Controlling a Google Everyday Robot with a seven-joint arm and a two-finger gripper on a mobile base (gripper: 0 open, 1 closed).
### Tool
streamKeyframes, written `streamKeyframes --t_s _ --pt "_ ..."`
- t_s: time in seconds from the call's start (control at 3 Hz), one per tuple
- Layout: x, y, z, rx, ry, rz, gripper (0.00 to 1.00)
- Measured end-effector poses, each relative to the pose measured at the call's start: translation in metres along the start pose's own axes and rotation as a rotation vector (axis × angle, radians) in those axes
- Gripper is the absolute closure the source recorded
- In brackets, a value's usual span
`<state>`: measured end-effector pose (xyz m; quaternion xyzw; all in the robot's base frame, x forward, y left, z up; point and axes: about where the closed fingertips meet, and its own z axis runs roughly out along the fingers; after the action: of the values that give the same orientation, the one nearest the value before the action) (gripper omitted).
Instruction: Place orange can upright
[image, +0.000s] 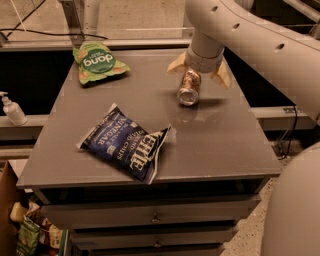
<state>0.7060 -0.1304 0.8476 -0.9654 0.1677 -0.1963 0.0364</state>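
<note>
Orange-tan with a silver end facing the camera, the orange can (189, 86) is over at the back right of the grey table (225, 145), tipped well off vertical. My gripper (198, 75) is right over its upper end, tan fingers (220, 76) spread to either side, and I see a gap on the right, so no pinch. The can's low end rests on the tabletop.

The risks: close off-centre on that slanted round body and it squirts out and rolls, perhaps to the right edge nearby. Let it go before the base is flat and it topples again. The blue vinegar chip bag (125, 142) and the green bag (97, 62) sit well apart, no trouble there.
</note>
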Motion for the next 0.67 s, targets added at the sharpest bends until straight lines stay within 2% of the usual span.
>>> streamKeyframes --t_s 0.67 --pt "0.0160 -0.0147 0.0125 -0.069 -0.028 -0.030 0.00"
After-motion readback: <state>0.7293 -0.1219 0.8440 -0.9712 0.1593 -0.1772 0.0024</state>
